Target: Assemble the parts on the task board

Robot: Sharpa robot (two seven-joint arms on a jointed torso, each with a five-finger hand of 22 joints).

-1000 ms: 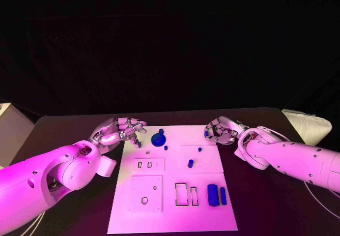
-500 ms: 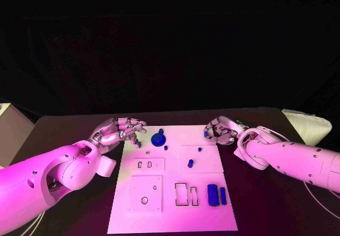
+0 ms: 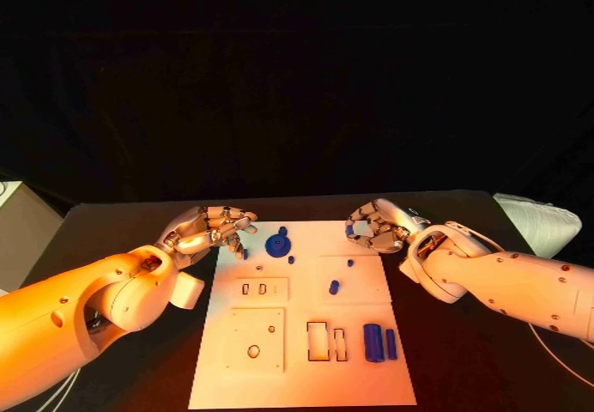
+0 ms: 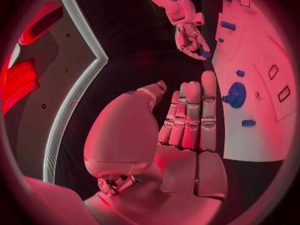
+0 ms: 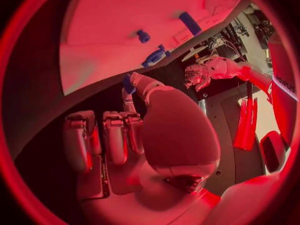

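Hovering at the far right corner of the task board (image 3: pixel 359 378), the right hand (image 3: pixel 375 227) pinches a small blue part (image 5: pixel 128 83) between thumb and fingertip. The left hand (image 3: pixel 210 228) hangs over the board's far left edge, fingers loosely curled and holding nothing (they lie side by side in the wrist view). A round blue part (image 3: pixel 277 245) lies on the board just beside it.

The task board (image 3: pixel 303 343) looks matt and smooth, the black table (image 3: pixel 124 232) matt, the arms' shells (image 3: pixel 75 309) glossy plastic.
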